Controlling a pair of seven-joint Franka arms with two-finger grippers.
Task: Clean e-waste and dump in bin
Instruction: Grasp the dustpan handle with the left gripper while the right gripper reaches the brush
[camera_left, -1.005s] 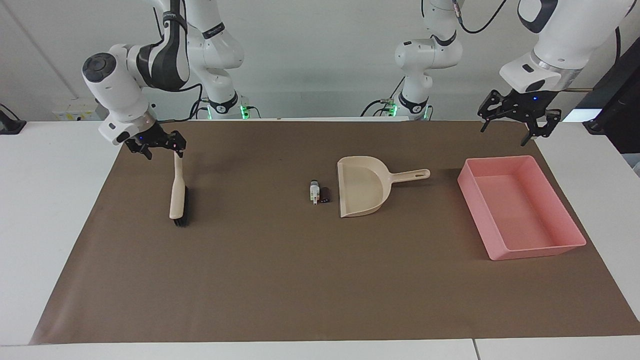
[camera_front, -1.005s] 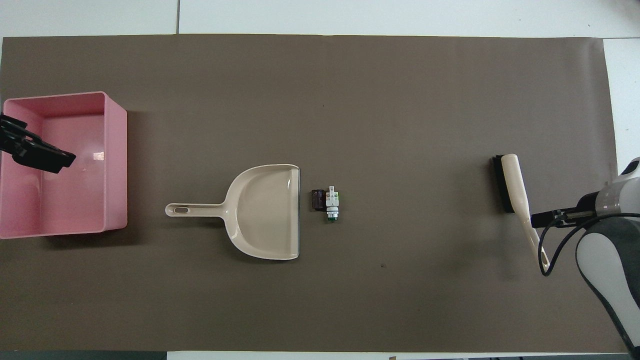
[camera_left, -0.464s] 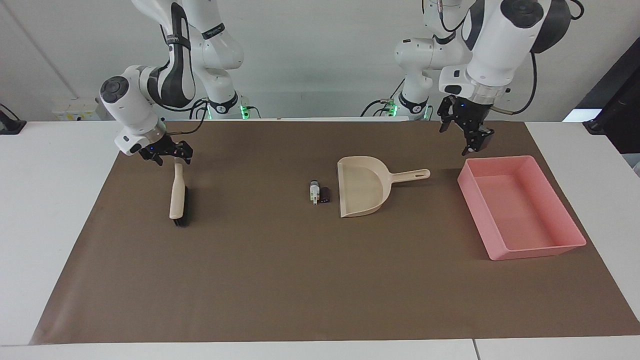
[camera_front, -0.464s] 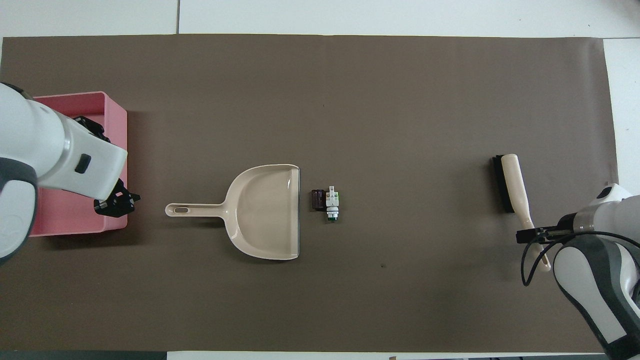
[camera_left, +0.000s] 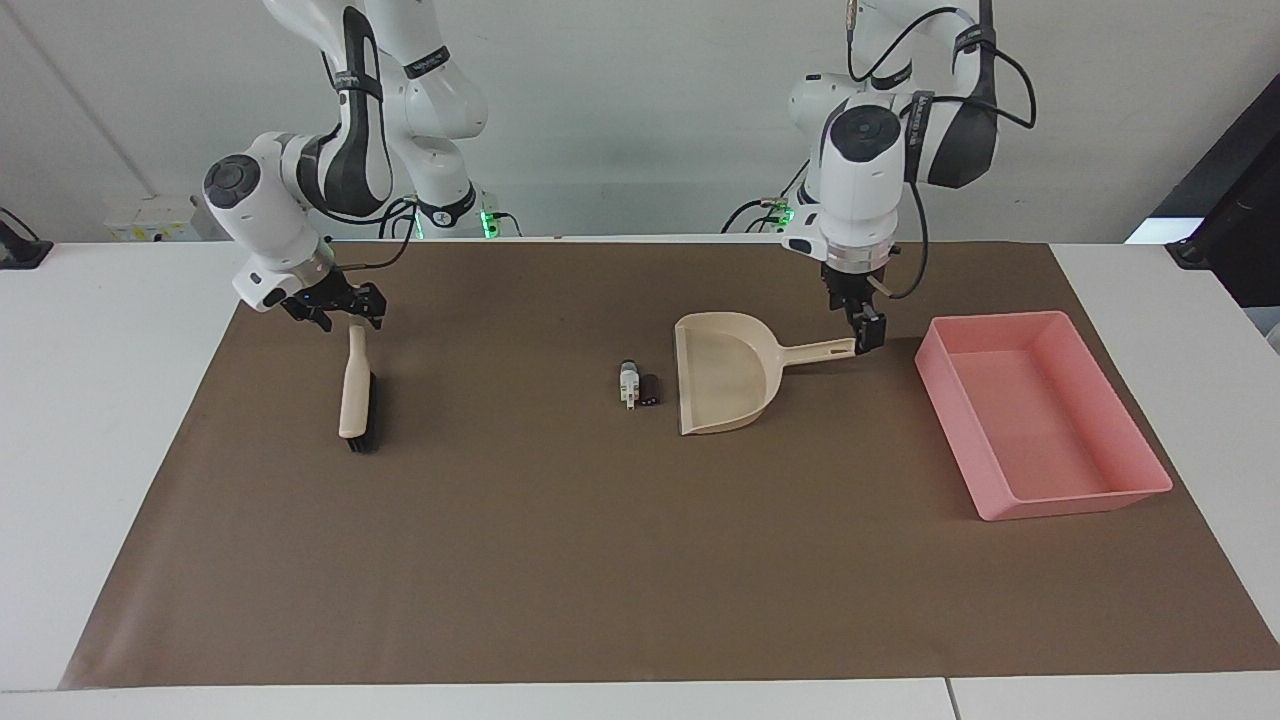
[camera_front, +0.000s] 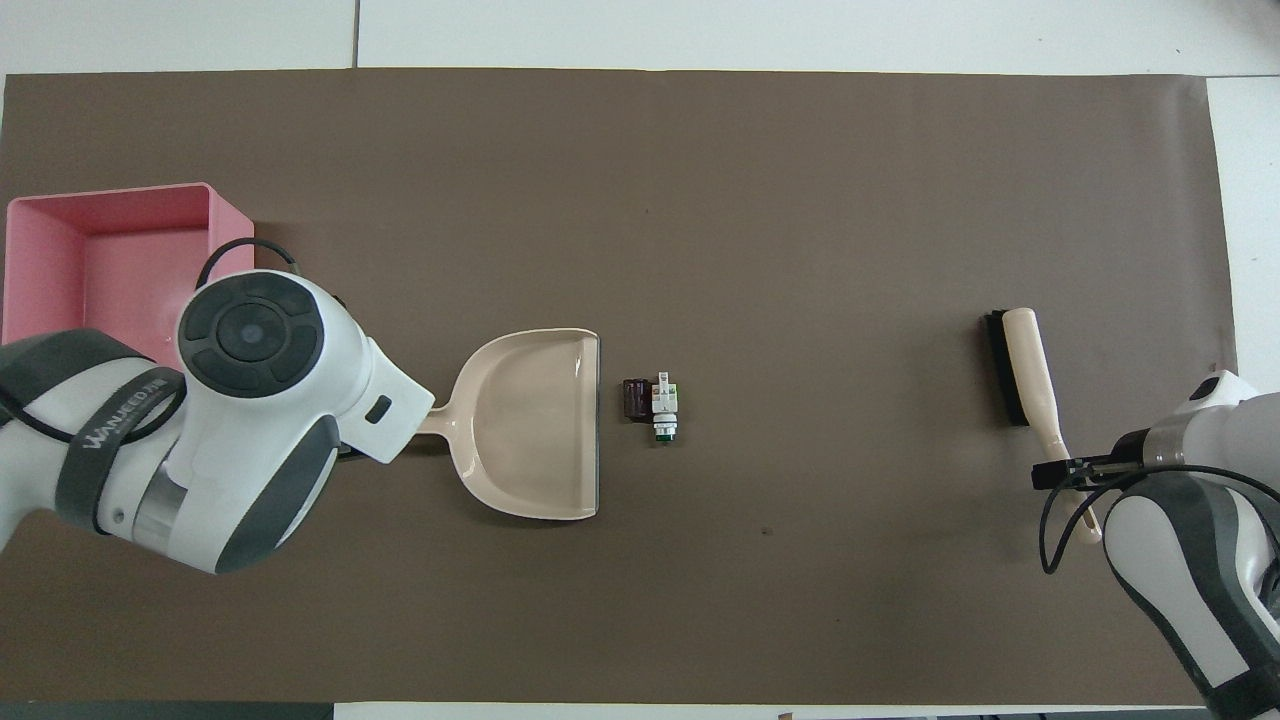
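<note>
Beside dustpan (camera_left: 725, 385): 2 e-waste bits (camera_left: 638, 385)

Only readable text I can find is on the left arm (camera_front: 200, 440): in the overhead view there's a grey band (camera_front: 120, 425) wrapped around it with light lettering printed along it. Looks something like "WANJEED", but the letters curve with the band and I can't make it out for sure. The right arm has similar dark bands (camera_left: 352, 75) in the facing view with light marks on them, too small to read. No numbers or labels anywhere else.
</note>
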